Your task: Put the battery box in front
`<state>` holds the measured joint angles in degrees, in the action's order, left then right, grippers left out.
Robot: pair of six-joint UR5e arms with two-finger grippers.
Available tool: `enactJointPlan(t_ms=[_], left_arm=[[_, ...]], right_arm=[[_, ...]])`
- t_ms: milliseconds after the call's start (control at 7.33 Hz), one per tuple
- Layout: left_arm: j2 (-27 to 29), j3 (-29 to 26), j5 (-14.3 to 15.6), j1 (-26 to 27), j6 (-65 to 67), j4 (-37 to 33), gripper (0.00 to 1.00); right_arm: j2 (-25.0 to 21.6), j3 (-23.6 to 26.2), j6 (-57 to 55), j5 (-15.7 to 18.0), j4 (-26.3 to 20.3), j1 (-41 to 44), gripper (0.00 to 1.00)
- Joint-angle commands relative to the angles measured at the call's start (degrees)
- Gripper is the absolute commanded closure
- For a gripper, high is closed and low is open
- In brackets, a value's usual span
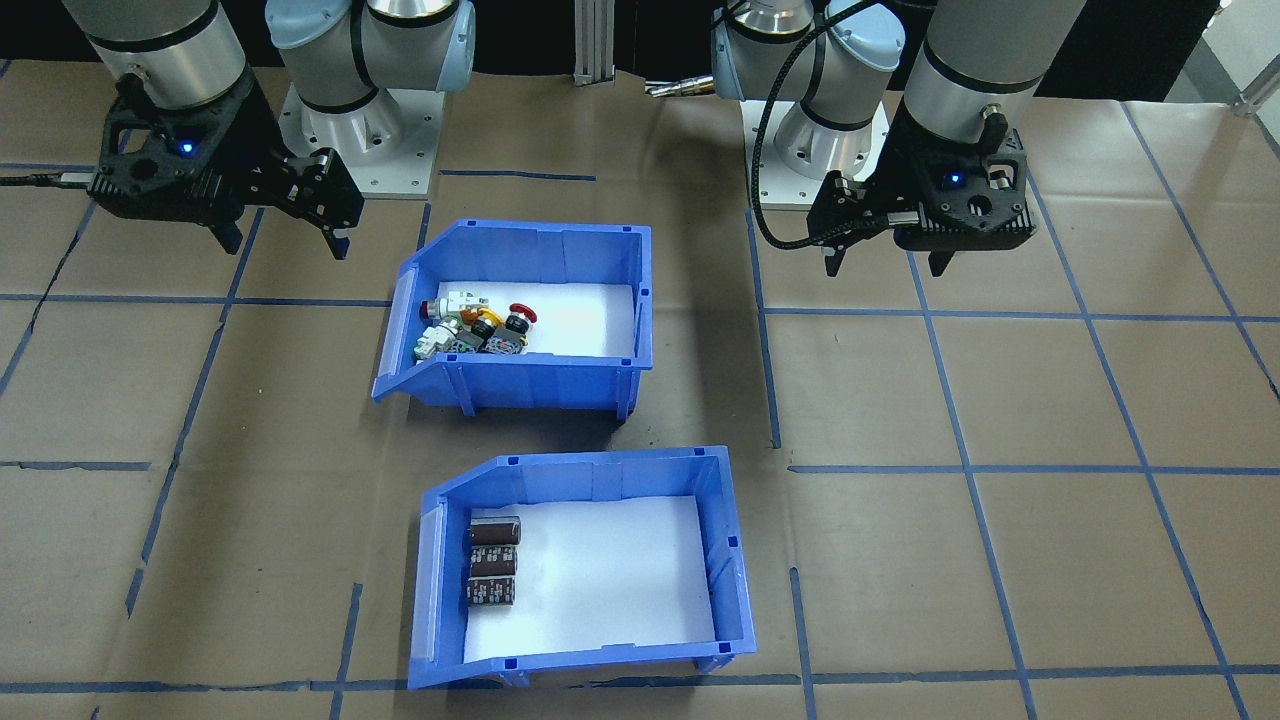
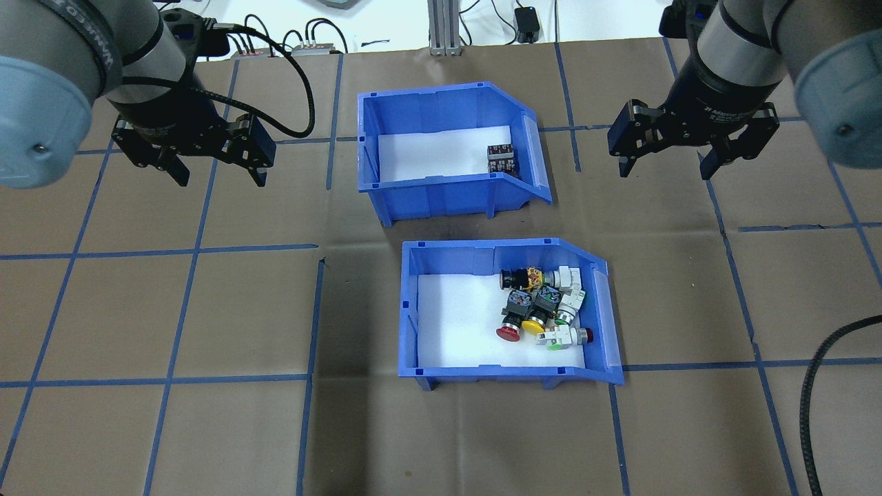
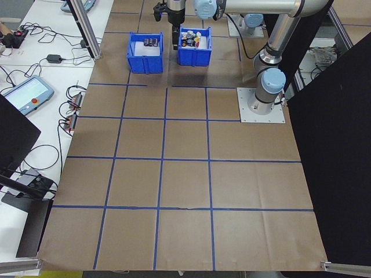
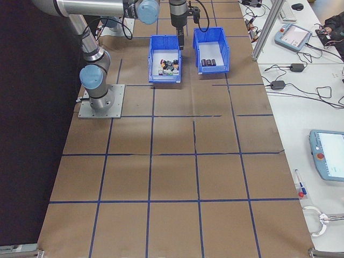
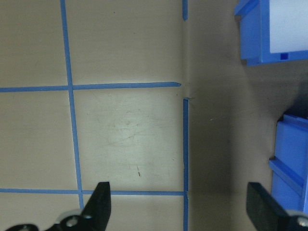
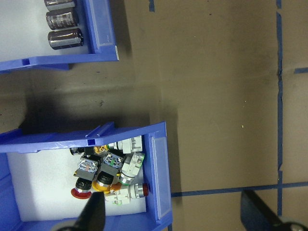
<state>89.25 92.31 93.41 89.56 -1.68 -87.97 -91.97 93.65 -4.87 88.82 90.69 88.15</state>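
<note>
Batteries, dark brown and round, lie in the blue plastic battery box [image 2: 448, 162] on the far side, behind the blue switch bin [image 2: 506, 310]. Both grippers, left [image 2: 213, 169] and right [image 2: 667, 164], hang open and empty. It looks stiff and light; pinch a side wall.

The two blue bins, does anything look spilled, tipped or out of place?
Nothing stands out. The battery box and the switch bin both sit upright with contents inside, apart from each other; both grippers hang open and clear.
</note>
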Motion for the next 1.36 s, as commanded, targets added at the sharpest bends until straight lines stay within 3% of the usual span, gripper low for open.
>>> enactJointPlan(t_ms=[0, 682, 1227], left_arm=[[0.3, 0.2, -0.1, 0.0, 0.3, 0.5, 0.01], [0.3, 0.2, 0.0, -0.1, 0.1, 0.9, 0.01], [0.8, 0.3, 0.1, 0.0, -0.1, 2.3, 0.01]], right_arm=[[1.7, -0.8, -3.2, -1.6, -1.7, 0.0, 0.00], [5.4, -6.5, -4.4, -0.4, -3.0, 0.0, 0.00], [5.4, -6.2, -4.3, 0.5, -3.2, 0.0, 0.00]])
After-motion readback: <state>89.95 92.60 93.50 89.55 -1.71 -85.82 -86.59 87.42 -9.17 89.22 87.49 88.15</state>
